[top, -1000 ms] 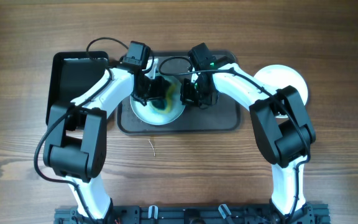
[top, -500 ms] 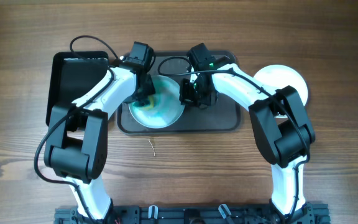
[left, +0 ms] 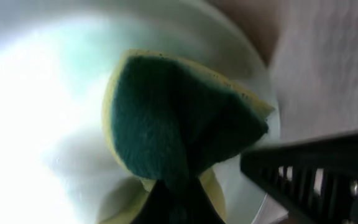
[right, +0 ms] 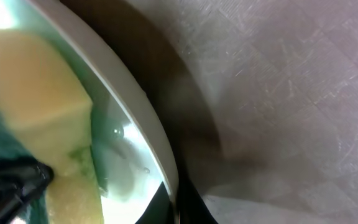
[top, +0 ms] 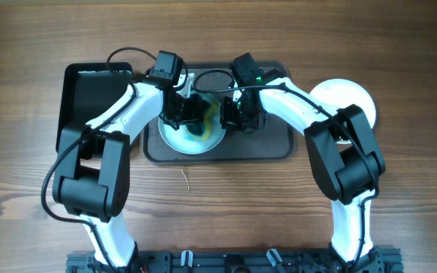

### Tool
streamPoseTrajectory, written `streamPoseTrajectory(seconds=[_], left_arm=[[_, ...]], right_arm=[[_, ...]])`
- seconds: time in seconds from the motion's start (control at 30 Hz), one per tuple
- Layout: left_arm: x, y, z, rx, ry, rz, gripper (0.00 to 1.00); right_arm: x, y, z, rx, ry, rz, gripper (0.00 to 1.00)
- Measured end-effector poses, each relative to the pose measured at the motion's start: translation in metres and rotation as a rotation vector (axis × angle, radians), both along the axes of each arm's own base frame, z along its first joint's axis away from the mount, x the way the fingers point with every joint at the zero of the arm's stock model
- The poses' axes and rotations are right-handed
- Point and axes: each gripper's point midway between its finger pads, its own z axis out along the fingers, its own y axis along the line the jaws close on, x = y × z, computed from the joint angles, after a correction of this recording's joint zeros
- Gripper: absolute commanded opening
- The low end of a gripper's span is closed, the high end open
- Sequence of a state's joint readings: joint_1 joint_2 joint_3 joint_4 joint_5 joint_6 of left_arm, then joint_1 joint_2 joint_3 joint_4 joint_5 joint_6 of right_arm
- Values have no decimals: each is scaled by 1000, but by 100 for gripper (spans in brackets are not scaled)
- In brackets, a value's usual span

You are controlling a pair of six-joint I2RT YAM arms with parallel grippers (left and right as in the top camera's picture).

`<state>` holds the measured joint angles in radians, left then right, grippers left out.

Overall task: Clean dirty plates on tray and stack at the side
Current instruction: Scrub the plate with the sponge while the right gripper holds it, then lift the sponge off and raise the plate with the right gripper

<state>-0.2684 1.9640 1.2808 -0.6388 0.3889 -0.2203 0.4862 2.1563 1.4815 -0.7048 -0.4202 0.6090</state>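
Note:
A pale blue plate [top: 182,141] lies about flat on the dark grey tray [top: 268,144]. My right gripper [top: 224,117] is shut on the plate's right rim; in the right wrist view its fingers [right: 180,205] pinch the rim [right: 138,112]. My left gripper [top: 187,112] is shut on a yellow and green sponge [top: 201,119] pressed against the plate's face. In the left wrist view the sponge [left: 179,124] lies on the plate [left: 42,124] just above the fingers [left: 179,208]. White plate [top: 347,97] rests on the table to the right of the tray.
A smaller glossy black tray [top: 89,98] lies left of the grey tray, under the left arm. A thin light scrap [top: 186,180] lies on the wooden table in front of the tray.
The left gripper swept the sponge to the plate's left side and has come back to the middle. The right gripper and the plate have held still.

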Motion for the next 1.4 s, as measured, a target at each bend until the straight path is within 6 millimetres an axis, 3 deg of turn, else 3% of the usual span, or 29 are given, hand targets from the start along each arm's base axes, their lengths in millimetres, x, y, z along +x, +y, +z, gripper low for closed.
streamPoseTrajectory(seconds=[0.13, 0.27, 0.4, 0.7, 0.87, 1.0, 1.1, 1.23, 1.4], left_arm=[[17, 20, -5, 113, -48, 110, 4], [19, 46, -4, 260, -35, 199, 4], [16, 69, 10, 397, -11, 238, 4], [17, 79, 48, 431, 36, 260, 4], [21, 85, 52, 423, 34, 282, 4], [27, 94, 52, 416, 25, 309, 4], [32, 99, 53, 410, 14, 325, 4], [35, 99, 54, 405, 3, 330, 4], [36, 99, 54, 404, -1, 330, 4]], right_arm=[[0, 0, 0, 3, 0, 0, 4], [0, 0, 0, 3, -1, 0, 4], [0, 0, 0, 3, -1, 0, 4], [0, 0, 0, 3, -1, 1, 4], [-1, -2, 0, -8, -9, 22, 4], [-6, -19, 4, -104, -17, 24, 4], [-7, -39, 15, -211, -62, 27, 4], [-1, -65, 53, -375, -204, 18, 4], [3, -80, 99, -529, -384, 12, 4]])
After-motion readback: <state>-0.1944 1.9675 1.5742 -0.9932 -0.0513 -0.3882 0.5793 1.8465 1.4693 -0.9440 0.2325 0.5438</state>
